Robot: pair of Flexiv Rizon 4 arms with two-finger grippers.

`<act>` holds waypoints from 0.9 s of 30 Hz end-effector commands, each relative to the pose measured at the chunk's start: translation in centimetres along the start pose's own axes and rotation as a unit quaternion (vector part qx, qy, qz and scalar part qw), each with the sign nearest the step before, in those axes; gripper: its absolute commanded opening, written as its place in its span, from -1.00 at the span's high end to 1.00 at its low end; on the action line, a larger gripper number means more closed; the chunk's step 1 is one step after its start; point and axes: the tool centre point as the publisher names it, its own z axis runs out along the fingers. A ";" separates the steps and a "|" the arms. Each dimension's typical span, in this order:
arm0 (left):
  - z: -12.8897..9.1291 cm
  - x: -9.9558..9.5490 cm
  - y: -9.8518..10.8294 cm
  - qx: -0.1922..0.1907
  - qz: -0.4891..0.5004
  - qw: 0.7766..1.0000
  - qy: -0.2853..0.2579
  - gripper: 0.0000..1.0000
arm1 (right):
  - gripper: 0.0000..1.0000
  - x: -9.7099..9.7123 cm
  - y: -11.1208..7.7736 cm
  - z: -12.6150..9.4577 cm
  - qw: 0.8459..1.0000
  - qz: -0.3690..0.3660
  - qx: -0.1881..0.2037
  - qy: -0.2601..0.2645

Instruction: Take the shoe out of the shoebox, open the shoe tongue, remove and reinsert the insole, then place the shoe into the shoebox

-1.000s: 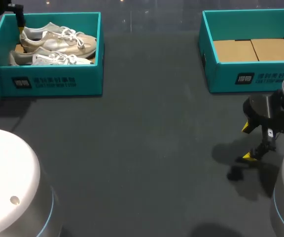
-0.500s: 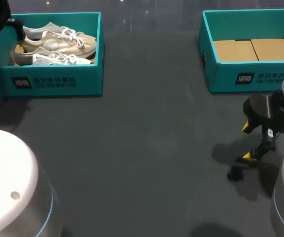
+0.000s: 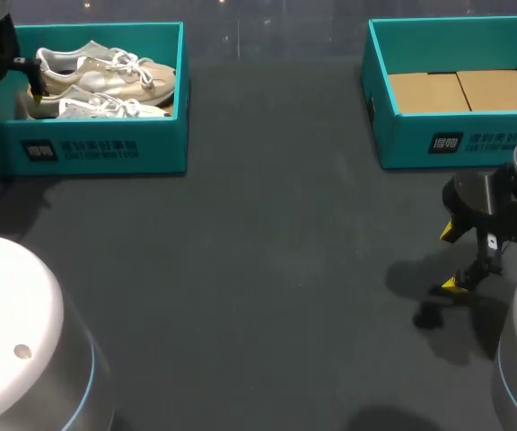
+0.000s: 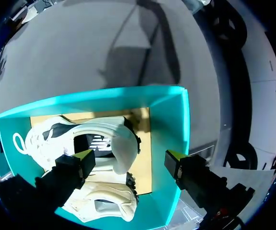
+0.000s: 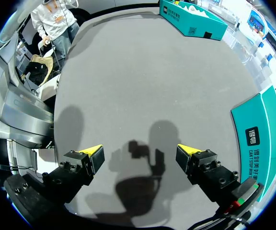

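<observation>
Our left gripper point(image 4: 130, 159) hangs spread over the shoe point(image 4: 107, 136) inside the shoebox point(image 4: 175, 124); our right gripper point(image 5: 140, 154), likewise spread, sits well apart from it

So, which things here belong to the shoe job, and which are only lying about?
Job: shoes, shoebox holding them, left gripper, open above them.
Lying about: empty box, right gripper, open over the table.

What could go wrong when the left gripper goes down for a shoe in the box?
One finger of the open left gripper hangs close to the shoebox end wall; descending, it may catch the wall and shove the box. The shoe between the fingers lies tight against the second shoe, so closing may snag both.
</observation>
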 end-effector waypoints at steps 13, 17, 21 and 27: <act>3.3 -0.4 0.5 0.017 -0.009 1.000 0.015 -0.58 | -1.00 0.2 0.0 0.0 1.000 0.000 0.000 -0.002; 3.8 -0.3 0.5 0.022 -0.011 1.000 0.017 -0.54 | -1.00 0.2 0.0 0.0 1.000 0.000 0.000 -0.002; 4.4 -0.4 0.3 0.028 -0.013 0.999 0.019 -0.50 | -1.00 0.2 0.0 0.0 1.000 0.000 0.000 -0.002; 5.3 -0.5 0.0 0.039 -0.012 0.999 0.021 -0.25 | -1.00 0.2 0.0 0.0 1.000 0.000 0.000 -0.002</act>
